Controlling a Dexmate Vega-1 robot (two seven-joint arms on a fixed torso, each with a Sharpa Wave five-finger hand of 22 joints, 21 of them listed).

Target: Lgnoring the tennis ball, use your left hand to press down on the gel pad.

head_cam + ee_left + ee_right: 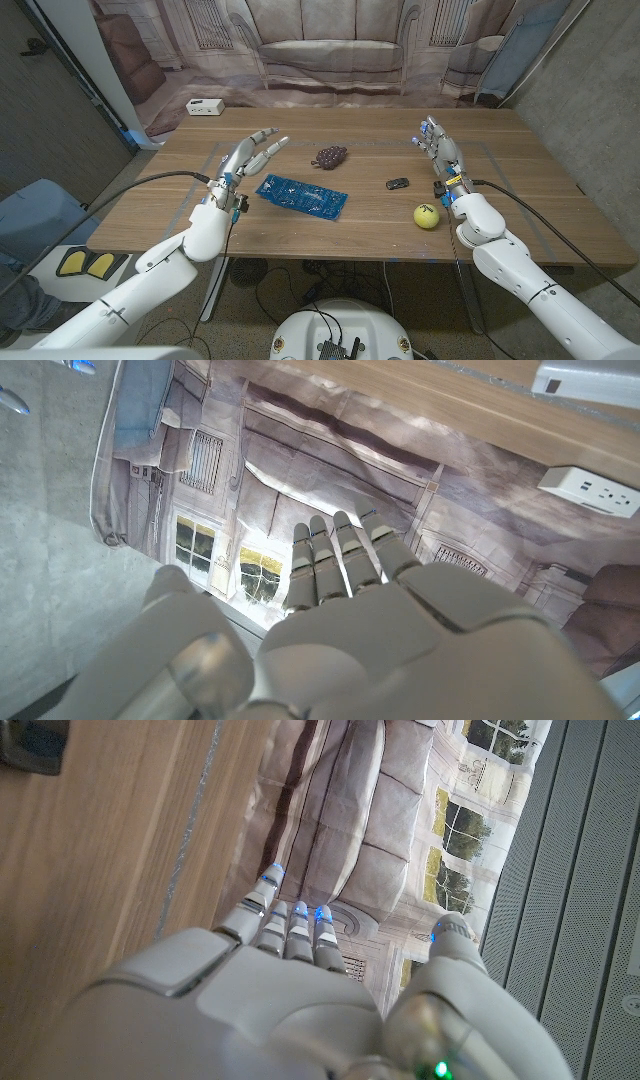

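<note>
Head view of a wooden surface (520, 215) with both arms entering from the near corners. The blue gel pad (302, 196) lies flat near the middle of the surface, slightly toward the robot's left. The left hand (246, 158) is raised just beside the pad's left end, apart from it, fingers extended and spread, holding nothing; the left wrist view shows its fingers (333, 560) straight and side by side. The right hand (441, 157) stands at the right side of the surface, fingers extended and apart, holding nothing. A yellow tennis ball (427, 216) rests near the right wrist. A small dark object (397, 184) lies between pad and right hand. A dark bunch of grapes (330, 156) sits beyond the pad. A white power strip (204, 107) lies on the surface at the far edge.
</note>
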